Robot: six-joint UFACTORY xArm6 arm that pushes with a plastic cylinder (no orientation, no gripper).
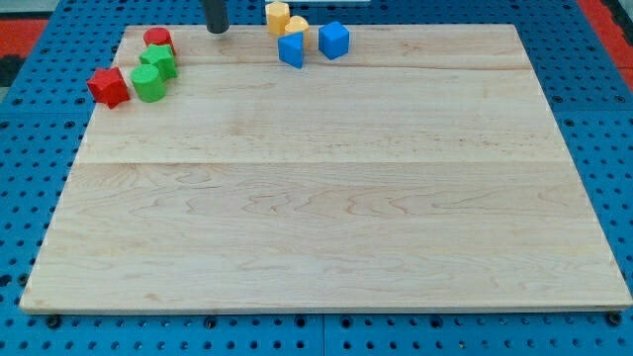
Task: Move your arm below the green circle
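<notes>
green circle (pixel 150 84) sits upright, round face up; my tip (pixel 216 30) is upper right; no claw shows.

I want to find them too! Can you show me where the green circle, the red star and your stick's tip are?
green circle (pixel 149 84): camera view, on its top face.
red star (pixel 107 85): camera view, on its top face.
my tip (pixel 217 31): camera view, at the rod's very end, up and right of the green circle.
</notes>
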